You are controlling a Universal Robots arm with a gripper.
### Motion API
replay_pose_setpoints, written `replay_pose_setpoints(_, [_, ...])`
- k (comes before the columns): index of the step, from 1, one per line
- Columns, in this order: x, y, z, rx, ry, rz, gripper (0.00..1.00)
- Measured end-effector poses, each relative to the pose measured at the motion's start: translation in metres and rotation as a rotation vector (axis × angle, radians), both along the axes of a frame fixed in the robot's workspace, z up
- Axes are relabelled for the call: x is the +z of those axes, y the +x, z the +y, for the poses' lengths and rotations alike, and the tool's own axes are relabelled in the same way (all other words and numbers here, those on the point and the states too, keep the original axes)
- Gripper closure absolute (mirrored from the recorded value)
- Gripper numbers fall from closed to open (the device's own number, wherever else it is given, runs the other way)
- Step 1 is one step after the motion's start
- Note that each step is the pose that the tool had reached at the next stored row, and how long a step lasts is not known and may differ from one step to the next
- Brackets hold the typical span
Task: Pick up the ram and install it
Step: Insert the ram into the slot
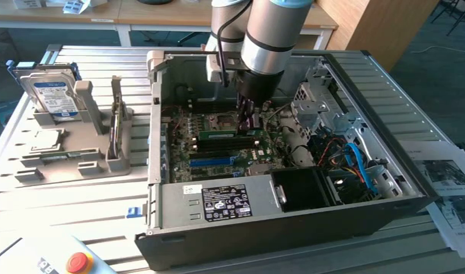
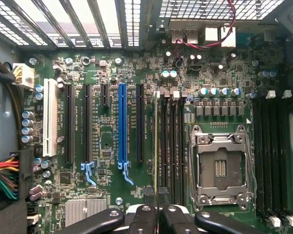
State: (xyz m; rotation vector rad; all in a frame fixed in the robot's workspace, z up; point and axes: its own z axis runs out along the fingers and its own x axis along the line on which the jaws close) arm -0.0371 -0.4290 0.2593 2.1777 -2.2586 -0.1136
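Standing edge-on on motherboard: ram; closed fingers at its end.

table: slatted metal | case: open, stands on it, around the gripper | rack: grey, on it, well to the exterior view's left of gripper | papers: flat, to exterior view's right of gripper, beside case

Slatted metal table is spread across the exterior view and is lit brightest toward 9 o'clock. Wooden-topped desks on white legs are ranged at 12 o'clock. A wooden panel is set at 1 o'clock. Dark grey-blue floor is noted at 2 o'clock.
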Motion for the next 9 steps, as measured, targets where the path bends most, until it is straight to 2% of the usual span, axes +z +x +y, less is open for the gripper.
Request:
replay_pose_setpoints(7, [-0.0009,0.0000,0.0088,0.000,-0.0001,0.0000,0.88])
replay_pose_setpoints(9, [-0.0010,0.0000,0.0095,0.000,-0.0002,0.0000,0.88])
